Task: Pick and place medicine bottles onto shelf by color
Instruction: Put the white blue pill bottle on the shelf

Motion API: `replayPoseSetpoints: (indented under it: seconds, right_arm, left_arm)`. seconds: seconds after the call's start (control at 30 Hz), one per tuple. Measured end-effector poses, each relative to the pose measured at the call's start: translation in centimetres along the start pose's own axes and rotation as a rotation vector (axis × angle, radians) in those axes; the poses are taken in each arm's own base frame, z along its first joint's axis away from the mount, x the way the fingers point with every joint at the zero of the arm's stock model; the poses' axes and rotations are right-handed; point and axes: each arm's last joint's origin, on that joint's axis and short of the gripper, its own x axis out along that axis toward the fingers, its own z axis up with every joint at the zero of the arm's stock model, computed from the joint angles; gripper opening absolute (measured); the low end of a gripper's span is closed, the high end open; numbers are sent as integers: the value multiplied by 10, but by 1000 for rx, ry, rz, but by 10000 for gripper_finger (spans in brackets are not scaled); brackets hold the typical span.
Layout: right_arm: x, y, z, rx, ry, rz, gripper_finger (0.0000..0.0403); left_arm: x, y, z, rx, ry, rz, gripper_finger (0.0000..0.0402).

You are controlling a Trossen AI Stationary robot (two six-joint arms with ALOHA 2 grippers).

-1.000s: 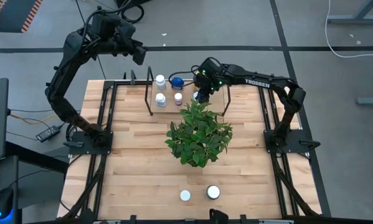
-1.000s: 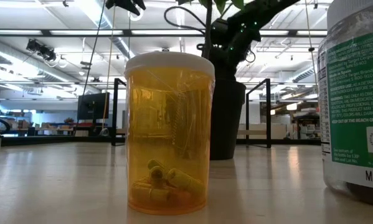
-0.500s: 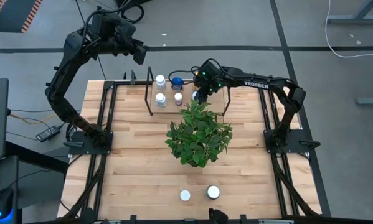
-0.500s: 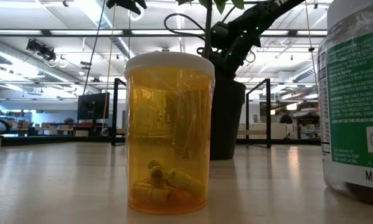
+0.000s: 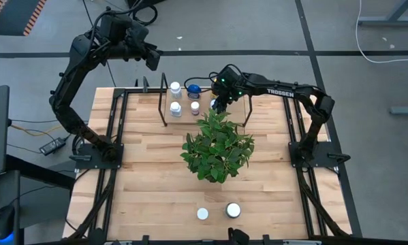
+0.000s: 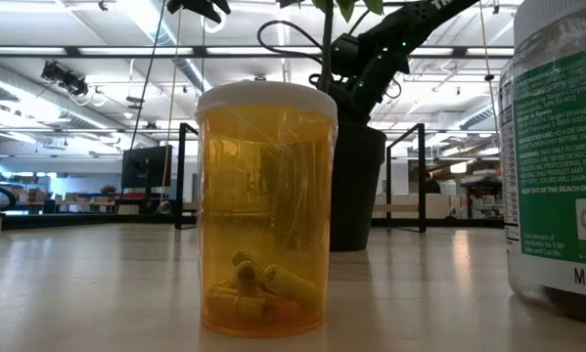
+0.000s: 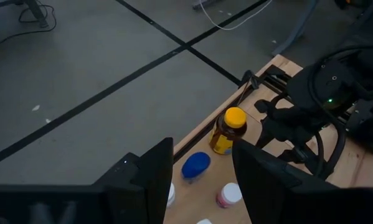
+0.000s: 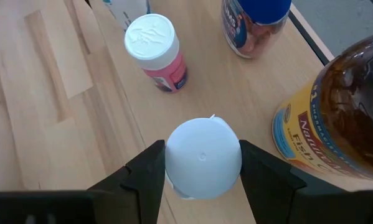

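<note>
Several bottles (image 5: 176,107) already stood at the shelf (image 5: 164,102), at twelve o'clock. The right gripper (image 8: 202,163) clasped a white-capped bottle (image 8: 203,158) there; the left gripper (image 7: 198,177) hovered empty, fingers apart. Two bottles (image 5: 202,214) at six o'clock remained.

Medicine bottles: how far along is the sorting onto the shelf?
Done: a blue-capped bottle, a pink white-capped one and others stand at the black wire shelf. In hand: the right end effector grips a white-capped bottle there. Left: the amber pill bottle and the green-labelled white bottle at the front edge. The left end effector waits raised, open.
</note>
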Motion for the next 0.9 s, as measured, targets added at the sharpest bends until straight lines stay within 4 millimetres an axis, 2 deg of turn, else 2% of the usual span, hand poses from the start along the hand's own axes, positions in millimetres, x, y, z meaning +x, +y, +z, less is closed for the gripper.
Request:
replayPoseSetpoints:
  seconds: [0.4,0.63,0.9]
  right_arm:
    - [0,0,0,1,1,0,193]
    - [10,1,-3,16,30,-7,193]
    - [11,4,-2,6,26,-41,196]
  left_arm:
    - [0,0,0,-2,0,-2,172]
    - [0,0,0,-2,2,-2,172]
    - [0,0,-2,-1,18,0,172]
